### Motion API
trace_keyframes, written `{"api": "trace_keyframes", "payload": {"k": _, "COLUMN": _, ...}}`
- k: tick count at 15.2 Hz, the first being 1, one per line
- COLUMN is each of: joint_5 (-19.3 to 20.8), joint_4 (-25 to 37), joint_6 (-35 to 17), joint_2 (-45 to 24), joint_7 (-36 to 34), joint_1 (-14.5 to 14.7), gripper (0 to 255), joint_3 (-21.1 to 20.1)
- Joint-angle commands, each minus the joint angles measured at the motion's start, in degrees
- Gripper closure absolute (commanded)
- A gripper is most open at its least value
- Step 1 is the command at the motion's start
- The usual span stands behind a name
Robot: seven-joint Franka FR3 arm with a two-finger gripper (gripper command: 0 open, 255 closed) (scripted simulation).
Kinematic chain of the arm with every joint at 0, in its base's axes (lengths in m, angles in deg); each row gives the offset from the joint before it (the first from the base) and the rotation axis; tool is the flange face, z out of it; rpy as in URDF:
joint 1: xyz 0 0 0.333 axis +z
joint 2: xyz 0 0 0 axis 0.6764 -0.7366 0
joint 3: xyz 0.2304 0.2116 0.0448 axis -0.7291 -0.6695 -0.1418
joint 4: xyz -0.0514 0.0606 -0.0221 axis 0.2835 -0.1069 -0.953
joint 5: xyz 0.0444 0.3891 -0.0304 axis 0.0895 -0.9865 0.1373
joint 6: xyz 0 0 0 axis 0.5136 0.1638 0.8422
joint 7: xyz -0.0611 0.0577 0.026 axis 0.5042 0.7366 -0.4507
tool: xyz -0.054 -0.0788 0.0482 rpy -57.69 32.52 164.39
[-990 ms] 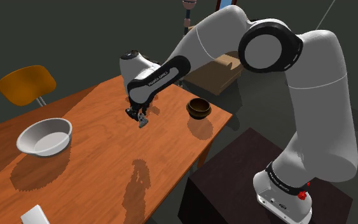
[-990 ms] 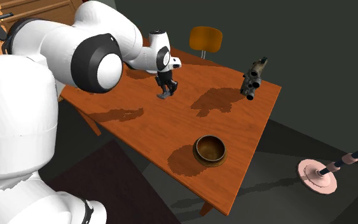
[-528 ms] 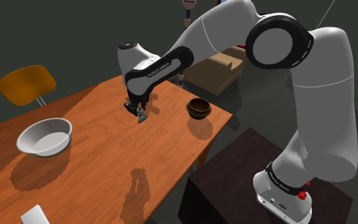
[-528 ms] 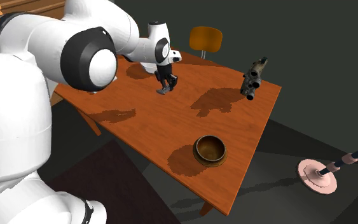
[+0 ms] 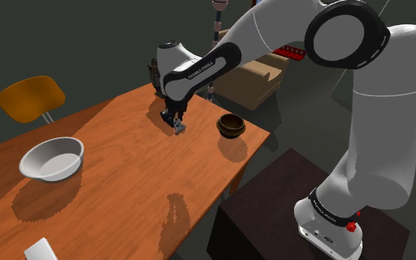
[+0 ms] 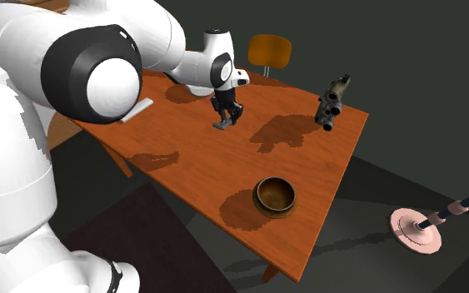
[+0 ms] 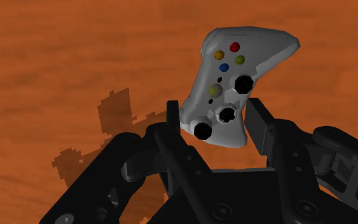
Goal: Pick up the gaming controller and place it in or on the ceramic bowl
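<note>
A white gaming controller (image 7: 241, 57) with coloured buttons and black sticks is clasped by one end between my black fingers. My gripper (image 7: 215, 114) is shut on it and hangs well above the orange wooden table (image 5: 125, 185). In the shoulder view the gripper (image 5: 175, 124) is a short way left of a small dark brown bowl (image 5: 230, 124). A wide white bowl (image 5: 51, 159) sits far to the left. In the second exterior view the gripper (image 6: 227, 122) is beyond the brown bowl (image 6: 275, 196).
A dark, lumpy camera (image 6: 332, 101) stands near the table's far edge. An orange chair (image 5: 30, 97) is behind the table, and a flat white object (image 5: 40, 250) lies at the near left edge. A brown armchair (image 5: 254, 81) stands beyond. The dark stand (image 5: 302, 192) is at lower right.
The arm has carried the held controller toward the shoulder view's right and farther back, closer to the brown bowl. The grip is unchanged.
</note>
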Motion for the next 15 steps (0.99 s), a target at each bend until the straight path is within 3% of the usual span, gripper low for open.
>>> {"api": "trace_keyframes", "payload": {"k": 1, "joint_5": -0.4, "joint_4": -3.3, "joint_6": -1.5, "joint_2": 2.0, "joint_7": 2.2, "joint_1": -1.9, "gripper": 255, "joint_3": 0.3}}
{"api": "trace_keyframes", "payload": {"k": 15, "joint_5": -3.5, "joint_4": -15.8, "joint_6": -7.1, "joint_2": 10.6, "joint_7": 20.6, "joint_1": -15.2, "gripper": 255, "joint_3": 4.3}}
